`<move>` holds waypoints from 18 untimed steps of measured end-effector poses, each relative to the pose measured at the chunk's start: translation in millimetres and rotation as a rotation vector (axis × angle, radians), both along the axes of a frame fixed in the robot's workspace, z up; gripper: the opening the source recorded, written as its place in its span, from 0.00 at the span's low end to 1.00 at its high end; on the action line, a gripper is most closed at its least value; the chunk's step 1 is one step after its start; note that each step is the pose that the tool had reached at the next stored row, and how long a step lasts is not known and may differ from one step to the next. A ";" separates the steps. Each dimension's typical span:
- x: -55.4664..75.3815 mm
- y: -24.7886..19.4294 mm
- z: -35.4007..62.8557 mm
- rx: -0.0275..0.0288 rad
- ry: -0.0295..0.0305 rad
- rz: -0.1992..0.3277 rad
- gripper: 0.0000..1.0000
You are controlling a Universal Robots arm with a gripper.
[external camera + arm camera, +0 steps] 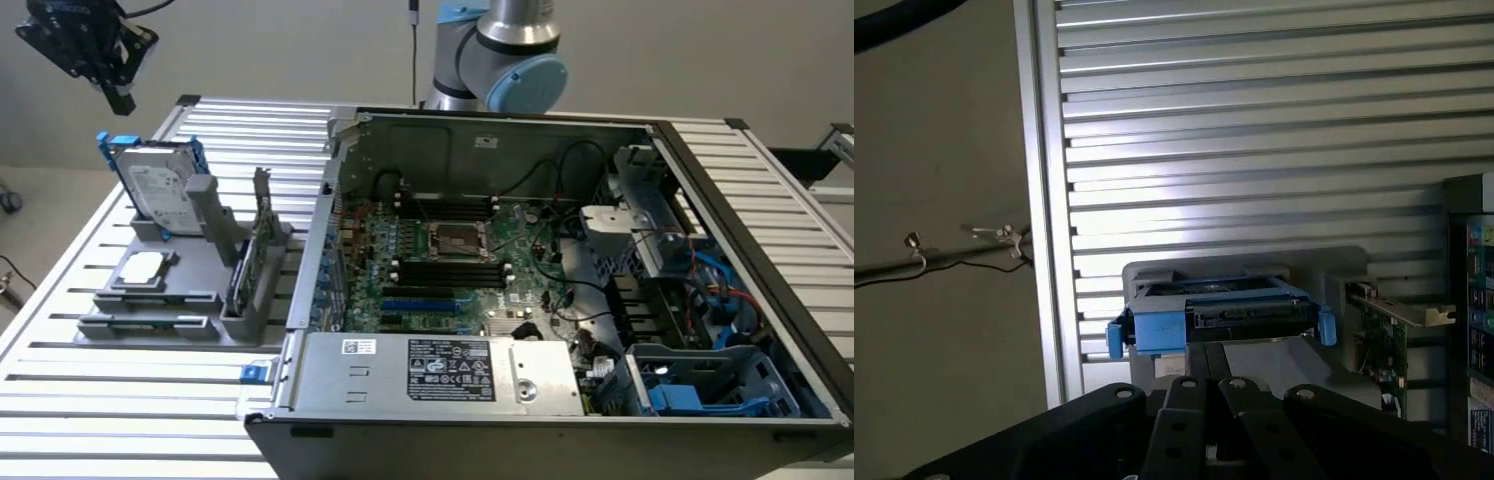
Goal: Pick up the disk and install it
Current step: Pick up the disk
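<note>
Disk (pixel 154 190) standing on edge in grey rack (pixel 187 300), at 9 o'clock from open computer case (pixel 481 150). Long axis running upright, blue carrier edge facing up. Gripper (pixel 120 100) hovering well above, at disk's 11 o'clock, not touching. Jaws sitting together, gripping nothing.

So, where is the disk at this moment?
The disk stands on edge in the grey holder on the exterior view's left, beside the open computer case; the gripper hangs above it, apart.
</note>
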State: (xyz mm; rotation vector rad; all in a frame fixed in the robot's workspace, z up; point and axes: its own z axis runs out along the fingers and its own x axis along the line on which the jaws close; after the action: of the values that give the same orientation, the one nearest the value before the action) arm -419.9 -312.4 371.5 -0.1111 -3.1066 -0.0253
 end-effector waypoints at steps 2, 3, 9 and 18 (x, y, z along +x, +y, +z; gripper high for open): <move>0.0 0.0 0.0 0.0000 0.0000 0.000 0.11; 0.0 0.0 0.0 0.0000 0.0000 0.000 0.11; 0.0 0.0 0.0 -0.0001 0.0000 0.000 0.11; -0.6 0.4 -0.1 -0.0015 0.0001 0.139 0.11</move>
State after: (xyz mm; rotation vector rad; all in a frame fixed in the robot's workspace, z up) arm -420.5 -312.0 371.5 0.1047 -3.1057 -0.0193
